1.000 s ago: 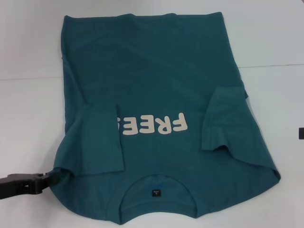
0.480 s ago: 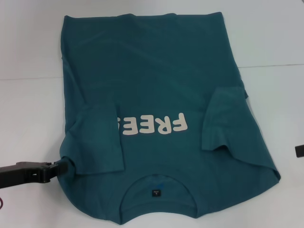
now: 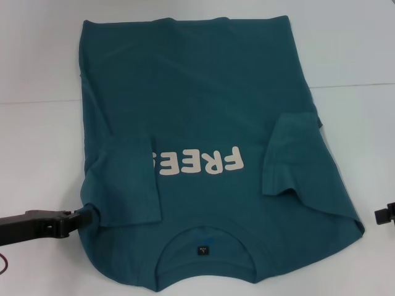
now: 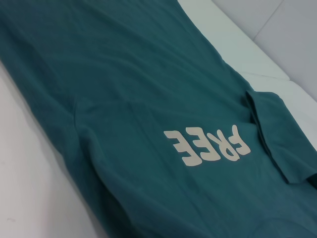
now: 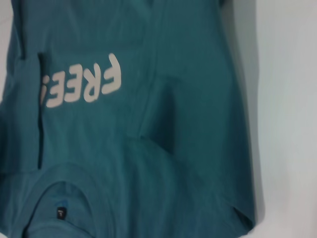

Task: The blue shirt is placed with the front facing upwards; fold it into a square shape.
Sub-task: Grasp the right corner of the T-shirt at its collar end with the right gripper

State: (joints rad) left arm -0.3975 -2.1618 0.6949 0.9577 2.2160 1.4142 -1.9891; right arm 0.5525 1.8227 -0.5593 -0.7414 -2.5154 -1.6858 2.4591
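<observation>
Nearest, the left gripper [image 3: 86, 217] has slid inward, its jaws apparently clamped on the blue shirt [image 3: 203, 105]'s shoulder edge; the right gripper [image 3: 381, 214], jaw state unclear, edges in; shirt lies flat on the table [image 3: 43, 142], a side fold likely beginning

We saw bright, even light from overhead, washing the white counter [image 3: 43, 160] nearly featureless. The blue shirt [image 3: 197, 105] cast only thin, soft shadows at its folded sleeves and hem. In the right wrist view a broader grey shadow edged the cloth, and that picture looked softly blurred. No glare appeared.
</observation>
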